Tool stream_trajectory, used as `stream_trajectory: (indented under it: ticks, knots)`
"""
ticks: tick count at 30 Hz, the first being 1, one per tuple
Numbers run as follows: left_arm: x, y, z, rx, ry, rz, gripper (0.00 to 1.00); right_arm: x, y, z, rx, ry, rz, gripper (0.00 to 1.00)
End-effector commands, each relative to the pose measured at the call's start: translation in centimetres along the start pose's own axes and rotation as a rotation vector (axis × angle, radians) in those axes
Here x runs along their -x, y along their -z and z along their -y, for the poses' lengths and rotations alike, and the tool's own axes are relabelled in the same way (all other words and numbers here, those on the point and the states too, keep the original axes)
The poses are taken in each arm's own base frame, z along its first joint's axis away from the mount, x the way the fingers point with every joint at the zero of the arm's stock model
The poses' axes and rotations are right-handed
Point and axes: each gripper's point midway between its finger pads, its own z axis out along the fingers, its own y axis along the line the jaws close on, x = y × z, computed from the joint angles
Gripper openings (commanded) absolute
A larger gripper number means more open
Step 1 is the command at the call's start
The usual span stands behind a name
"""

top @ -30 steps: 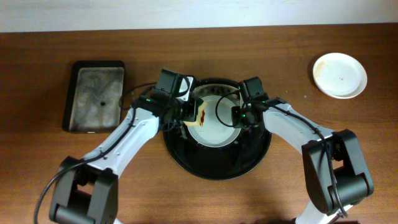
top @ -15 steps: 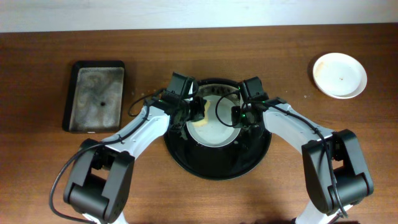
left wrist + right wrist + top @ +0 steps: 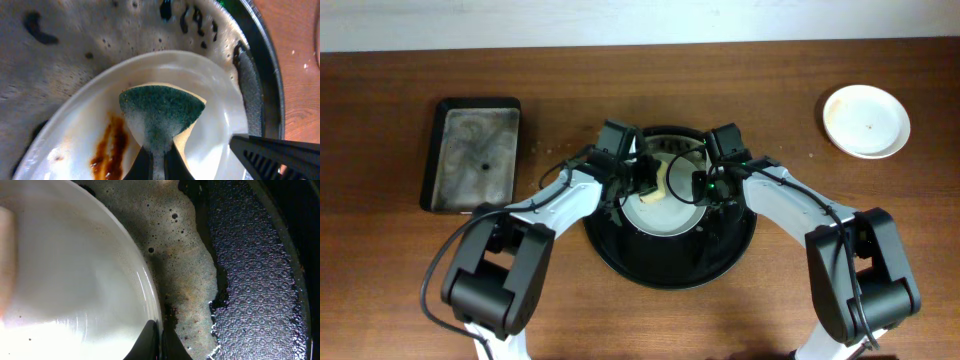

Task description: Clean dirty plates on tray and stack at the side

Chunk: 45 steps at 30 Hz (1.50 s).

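Note:
A white plate (image 3: 665,208) lies in the round black tray (image 3: 670,262), which holds foamy water. My left gripper (image 3: 648,180) is shut on a yellow sponge with a green scouring face (image 3: 162,112) and presses it on the plate (image 3: 75,130), beside a brown sauce smear (image 3: 111,142). My right gripper (image 3: 705,190) is shut on the plate's right rim (image 3: 152,315). Another white plate (image 3: 866,120) with faint specks sits on the table at the far right.
A rectangular black sponge tray (image 3: 475,152) with grey foam stands at the left on the wooden table (image 3: 400,260). Suds and dark water (image 3: 185,280) lie on the tray floor next to the held plate.
My left gripper has moved right with the sponge, from the plate's left edge onto its upper middle. The right gripper has stayed on the rim.

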Motion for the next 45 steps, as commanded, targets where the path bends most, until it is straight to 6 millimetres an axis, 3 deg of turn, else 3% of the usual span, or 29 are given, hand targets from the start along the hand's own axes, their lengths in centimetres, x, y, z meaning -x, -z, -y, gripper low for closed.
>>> stream_trajectory:
  ticks: [1, 10, 25, 31, 39, 45]
  knots:
    - [-1.1, -1.0, 0.4, -0.022, 0.009, -0.034, 0.01, -0.4, -0.5, 0.0, -0.001, -0.009, -0.024, 0.04]
    - [-2.2, -3.3, -1.7, 0.017, 0.047, -0.067, 0.01, -0.6, -0.4, 0.1, -0.004, -0.010, -0.033, 0.04]
    - [-0.4, -3.1, -4.4, 0.173, 0.014, 0.038, 0.01, -1.3, -0.4, 0.5, -0.025, -0.010, -0.059, 0.04]
    - [1.0, -1.0, -5.5, 0.283, -0.063, 0.097, 0.01, -1.3, -0.4, 0.6, -0.032, -0.010, -0.059, 0.04]
    - [0.9, 0.4, -7.9, 0.430, -0.122, 0.098, 0.01, -1.3, -0.4, 0.6, -0.033, -0.010, -0.062, 0.04]
    - [3.2, 3.0, -7.9, 0.508, -0.151, 0.204, 0.01, -1.5, -0.4, 0.7, -0.035, -0.010, -0.067, 0.04]
